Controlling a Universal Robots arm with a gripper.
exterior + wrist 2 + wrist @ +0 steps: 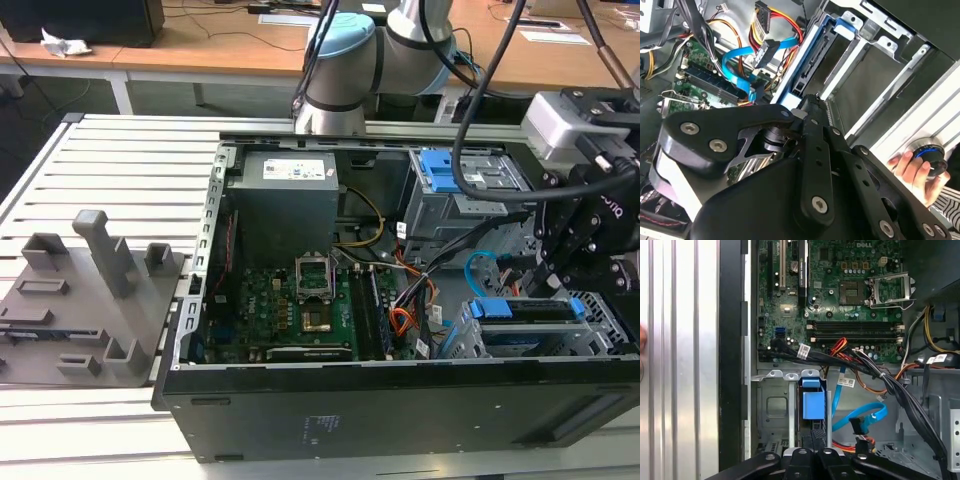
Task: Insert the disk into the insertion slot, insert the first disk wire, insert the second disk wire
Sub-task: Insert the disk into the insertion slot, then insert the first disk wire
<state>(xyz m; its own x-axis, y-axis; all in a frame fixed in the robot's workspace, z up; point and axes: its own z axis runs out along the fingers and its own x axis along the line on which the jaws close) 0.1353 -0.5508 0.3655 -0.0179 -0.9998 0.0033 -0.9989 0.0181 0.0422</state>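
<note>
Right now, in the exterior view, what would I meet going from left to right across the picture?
Grey plastic fixture with upright blocks → green motherboard → orange wire bundle → thin light-blue cable → black gripper.

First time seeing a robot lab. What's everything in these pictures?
Computer case: one, black, open, centre.
Motherboard: one, green, inside the case.
Tall cage: one, grey with blue tabs, inside the case.
Insertion slot: one, silver, perforated, the exterior view's right.
Disk: one, blue-framed, in the insertion slot.
Second disk wire: one, light blue, looping beside the slot.
Wire bundle: one, red-orange, beside the motherboard.
Fixture tray: one, grey, the exterior view's left.
Person's hand: one, at a knob.
Robot arm: one, grey and light blue, behind the case.
End effector: one, black, just above the disk.
</note>
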